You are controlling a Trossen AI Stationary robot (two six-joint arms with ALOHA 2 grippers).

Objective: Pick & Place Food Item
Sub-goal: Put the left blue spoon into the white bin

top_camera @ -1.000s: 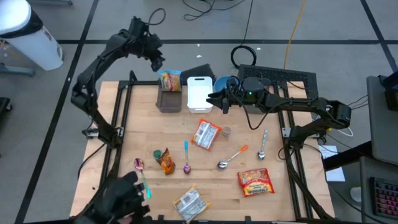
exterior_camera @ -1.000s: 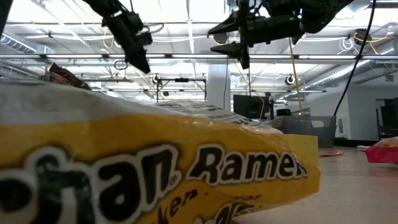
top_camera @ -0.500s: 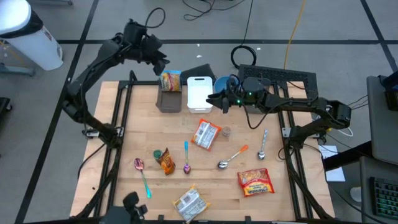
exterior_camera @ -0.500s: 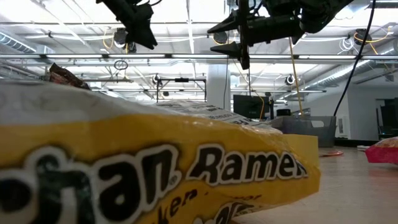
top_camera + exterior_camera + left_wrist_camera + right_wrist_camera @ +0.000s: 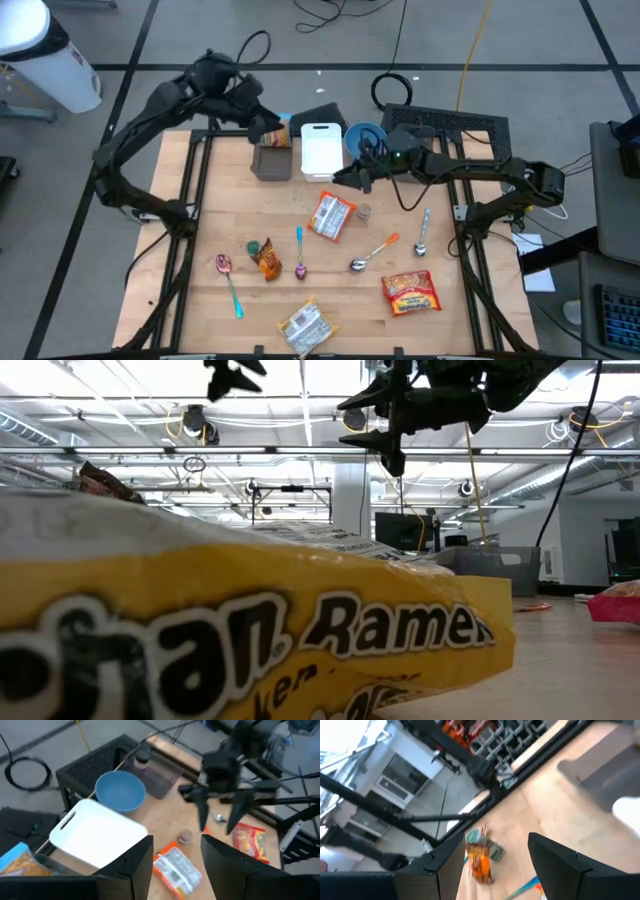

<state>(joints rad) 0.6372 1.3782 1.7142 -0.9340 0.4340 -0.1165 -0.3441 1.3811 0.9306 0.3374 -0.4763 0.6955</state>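
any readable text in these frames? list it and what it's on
"Ramen": on the yellow noodle packet filling the low view, right in front of the camera.
"han": fragment before it on the same packet; the start of the word is cut off.
Smaller line beneath, partly "ker": too cut off to read.
Print on the packets on the table in the high view, such as the red packet: too small to read.

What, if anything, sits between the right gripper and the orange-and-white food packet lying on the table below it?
Nothing visible does. The right gripper hangs open above the wood, near the white cutting board; the orange-and-white food packet lies just beyond it with bare table between. A small round item lies beside the packet, not across the path.
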